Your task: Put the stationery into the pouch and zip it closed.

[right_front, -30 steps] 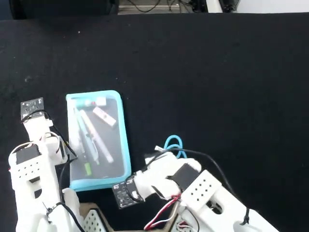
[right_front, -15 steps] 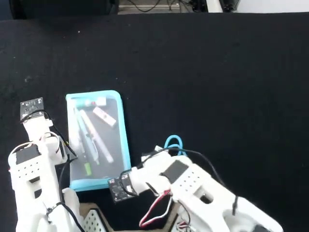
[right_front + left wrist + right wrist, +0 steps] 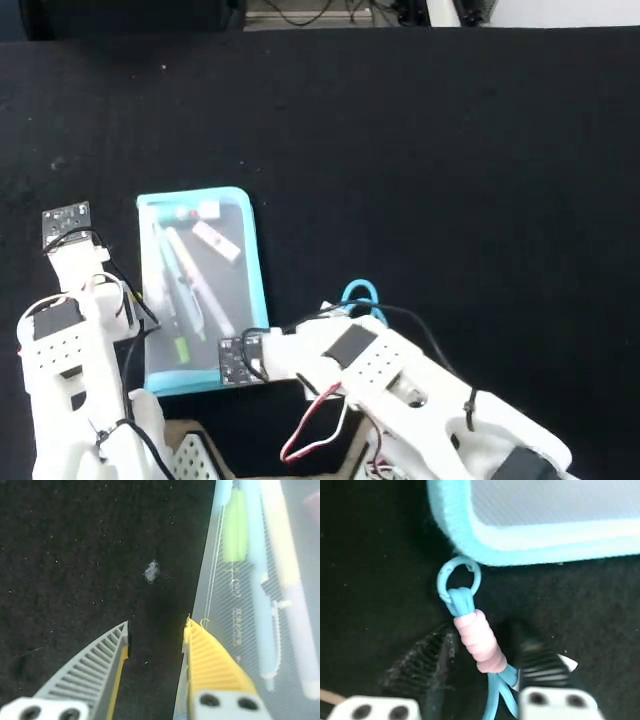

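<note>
**With the Pull Cord Between the Right Jaws: Alignment for the Zip Stroke**

Because the pull cord (image 3: 460, 600) already lies between the right gripper (image 3: 482, 645) jaws, the zip stroke probably falls to this arm. The jaws stand parted on either side of the pink bead (image 3: 472, 632) and have not visibly clamped it. Beyond the fingertips, the cord's ring meets the pouch (image 3: 262, 300) at its near corner. The cord runs lengthwise along the gripper's own axis.

The pouch is a flat rectangle with a clear ribbed face and a soft turquoise fabric border. Its long axis points away from both arm bases. The pens (image 3: 190, 290) lie inside, parallel to that axis.

The left gripper (image 3: 156, 630) is open and holds nothing. Its yellow finger sits over the pouch's opposite long edge, and its grey finger over the black table cloth (image 3: 450, 150).

Whether the zip is open cannot be told.
</note>
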Robot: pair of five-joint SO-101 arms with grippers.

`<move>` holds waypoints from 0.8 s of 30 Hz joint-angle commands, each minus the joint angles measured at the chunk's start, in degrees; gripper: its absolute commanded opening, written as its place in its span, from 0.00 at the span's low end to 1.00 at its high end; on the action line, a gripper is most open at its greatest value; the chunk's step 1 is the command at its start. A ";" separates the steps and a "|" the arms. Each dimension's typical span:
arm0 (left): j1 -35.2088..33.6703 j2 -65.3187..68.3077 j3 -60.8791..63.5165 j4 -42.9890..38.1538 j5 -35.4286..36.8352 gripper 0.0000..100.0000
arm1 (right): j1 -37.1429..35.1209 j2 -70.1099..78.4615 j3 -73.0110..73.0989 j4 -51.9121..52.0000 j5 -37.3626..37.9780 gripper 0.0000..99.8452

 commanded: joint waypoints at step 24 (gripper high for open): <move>-0.57 -0.70 -2.86 -0.18 0.53 0.18 | 21.71 0.13 -6.90 8.53 -3.60 0.22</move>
